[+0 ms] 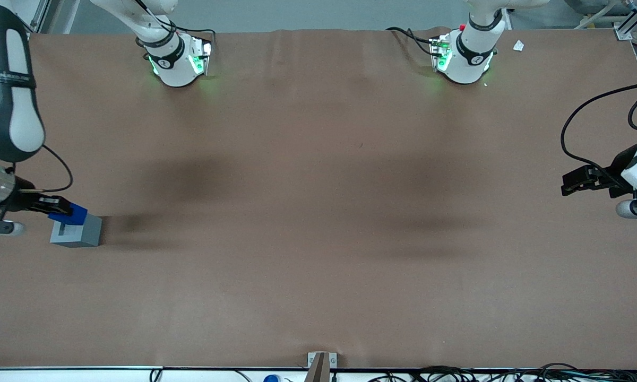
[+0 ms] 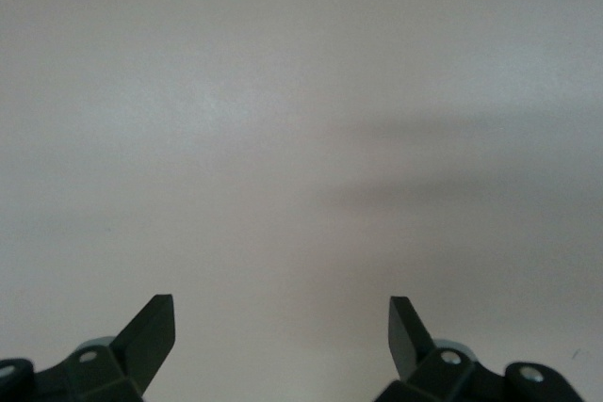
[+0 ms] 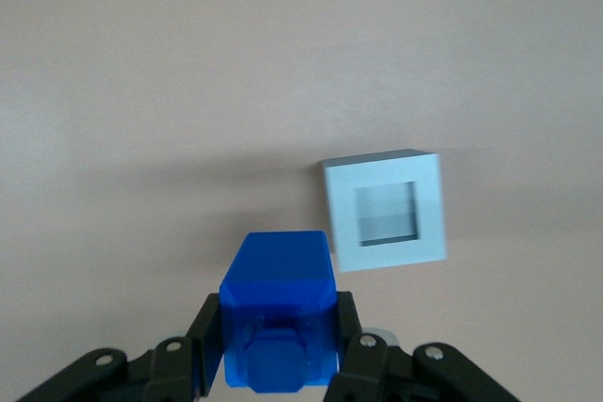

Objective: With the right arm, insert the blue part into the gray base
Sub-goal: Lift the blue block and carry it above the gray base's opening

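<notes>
Right wrist view: gripper (image 3: 280, 345) clamping glossy blue part (image 3: 279, 303), apparently above gray base (image 3: 384, 211).

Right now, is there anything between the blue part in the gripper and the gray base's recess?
No. In the right wrist view the gripper holds the blue part beside the gray base; only bare brown table shows between them.

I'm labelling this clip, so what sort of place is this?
Probably a robotics lab bench: a brown-covered table, arm bases bolted on it, cables trailing, and the gripper holding a blue part near a gray base.
</notes>
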You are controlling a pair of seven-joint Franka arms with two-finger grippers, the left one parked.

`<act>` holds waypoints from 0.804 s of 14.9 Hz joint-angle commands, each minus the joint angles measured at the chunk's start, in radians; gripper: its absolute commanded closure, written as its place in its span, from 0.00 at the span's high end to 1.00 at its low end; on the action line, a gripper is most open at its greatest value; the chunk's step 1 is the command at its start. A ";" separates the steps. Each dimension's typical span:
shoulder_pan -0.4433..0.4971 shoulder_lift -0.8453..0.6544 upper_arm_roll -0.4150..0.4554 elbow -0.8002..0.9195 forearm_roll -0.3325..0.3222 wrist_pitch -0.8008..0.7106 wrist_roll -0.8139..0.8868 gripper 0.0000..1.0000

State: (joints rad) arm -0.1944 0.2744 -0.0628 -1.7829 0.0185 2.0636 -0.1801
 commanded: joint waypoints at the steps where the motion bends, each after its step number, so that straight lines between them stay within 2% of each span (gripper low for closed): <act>1: -0.045 0.046 0.015 0.052 -0.002 -0.013 -0.038 0.04; 12: -0.102 0.173 0.015 0.138 -0.003 -0.003 -0.168 0.02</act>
State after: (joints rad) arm -0.2730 0.4236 -0.0627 -1.6668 0.0184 2.0642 -0.2994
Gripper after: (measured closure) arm 0.493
